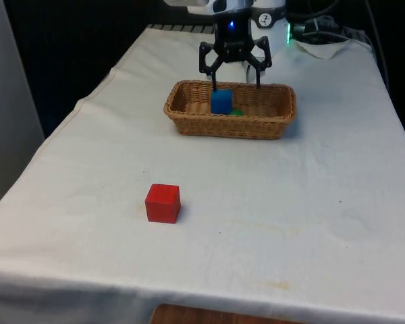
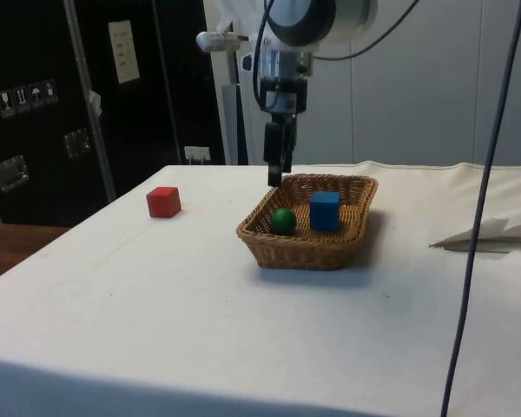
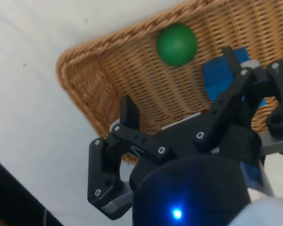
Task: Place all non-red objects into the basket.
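Note:
A wicker basket (image 1: 229, 128) (image 2: 304, 254) stands at the far middle of the table. Inside it lie a blue cube (image 1: 221, 102) (image 2: 325, 210) (image 3: 219, 77) and a green ball (image 1: 237, 113) (image 2: 283, 220) (image 3: 176, 44), side by side. My gripper (image 1: 236, 86) (image 2: 276, 178) (image 3: 179, 82) hangs open just above the basket's near side, with nothing between its fingers. A red cube (image 1: 163, 203) (image 2: 163, 201) sits alone on the cloth, well nearer the front edge and to the front view's left of the basket.
Crumpled white material (image 1: 324, 46) (image 2: 491, 234) and cables lie at the far corner on the front view's right. A black cable (image 2: 478, 226) hangs down in the side view. The table's edges drop off on both sides.

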You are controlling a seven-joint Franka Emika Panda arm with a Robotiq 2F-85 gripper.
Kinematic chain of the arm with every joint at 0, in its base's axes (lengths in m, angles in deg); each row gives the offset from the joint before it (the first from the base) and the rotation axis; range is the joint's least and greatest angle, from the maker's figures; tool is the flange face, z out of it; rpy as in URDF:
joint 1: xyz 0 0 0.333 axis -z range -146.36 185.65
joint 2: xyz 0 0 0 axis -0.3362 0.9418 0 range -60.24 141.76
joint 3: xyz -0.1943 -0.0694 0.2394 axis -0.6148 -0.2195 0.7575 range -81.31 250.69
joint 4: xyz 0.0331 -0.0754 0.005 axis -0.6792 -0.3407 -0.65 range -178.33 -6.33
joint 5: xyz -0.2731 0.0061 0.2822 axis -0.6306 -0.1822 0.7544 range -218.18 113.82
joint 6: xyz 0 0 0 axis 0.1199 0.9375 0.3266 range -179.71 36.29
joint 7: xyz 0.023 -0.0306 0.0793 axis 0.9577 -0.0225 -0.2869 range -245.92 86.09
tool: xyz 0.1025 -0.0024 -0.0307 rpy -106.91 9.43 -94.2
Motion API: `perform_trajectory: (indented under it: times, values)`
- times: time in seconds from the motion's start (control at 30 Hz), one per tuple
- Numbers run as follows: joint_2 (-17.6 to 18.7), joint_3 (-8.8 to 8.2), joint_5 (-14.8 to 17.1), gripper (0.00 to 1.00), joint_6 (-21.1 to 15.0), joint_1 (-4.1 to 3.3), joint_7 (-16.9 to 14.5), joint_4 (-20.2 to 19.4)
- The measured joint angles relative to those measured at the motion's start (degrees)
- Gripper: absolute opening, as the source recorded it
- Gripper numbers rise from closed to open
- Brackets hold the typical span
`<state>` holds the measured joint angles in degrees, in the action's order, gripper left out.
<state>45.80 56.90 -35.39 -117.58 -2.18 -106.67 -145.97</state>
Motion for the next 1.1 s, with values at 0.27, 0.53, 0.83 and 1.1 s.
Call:
perform_trajectory:
  times: [0.27,0.53,0.83,1.1]
  values:
    - [-4.3,1.09,-3.4,1.0,1.9,0.0,5.1,-0.1]
    - [-6.8,2.64,-6.2,1.0,3.7,0.0,9.5,1.1]
    - [-7.0,4.64,-8.1,1.0,7.8,0.0,13.1,6.1]
    - [-6.6,5.56,-8.3,1.0,10.5,0.0,14.6,9.4]
